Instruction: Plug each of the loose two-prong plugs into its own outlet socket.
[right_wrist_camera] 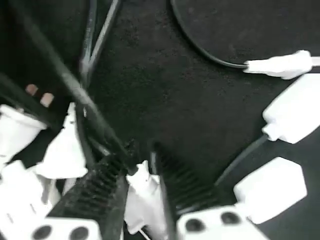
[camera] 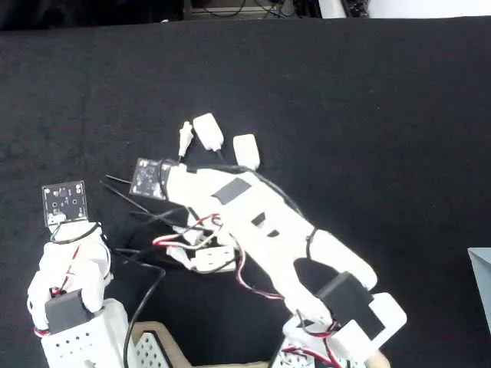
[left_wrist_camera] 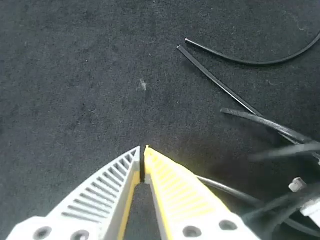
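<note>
We log 2 items. The right end effector (right_wrist_camera: 144, 150), nearly closed, pinches a white plug (right_wrist_camera: 141, 192) among black cables (right_wrist_camera: 95, 125) at the middle of the tabletop (camera: 383, 92). The left end effector (left_wrist_camera: 142, 149), closed and empty, hangs over the tabletop. Risk, we judge: snagged cables could twist the plug askew before insertion.

a black cloth (camera: 368, 115) lies under my left hand (left_wrist_camera: 144, 150) and spreads past it on every side, matte and a little fuzzy. just ahead of that hand a small pale speck (left_wrist_camera: 143, 86) sits on the cloth. well off to the outer side of my right hand (right_wrist_camera: 145, 150), a grey block (camera: 482, 287) cuts in at the edge. beyond the cloth's far edge, well ahead of both hands, dark cables (camera: 230, 9) lie near a white surface (camera: 414, 8). behind my hands, close to me, a tan board (camera: 165, 339) shows.
</note>
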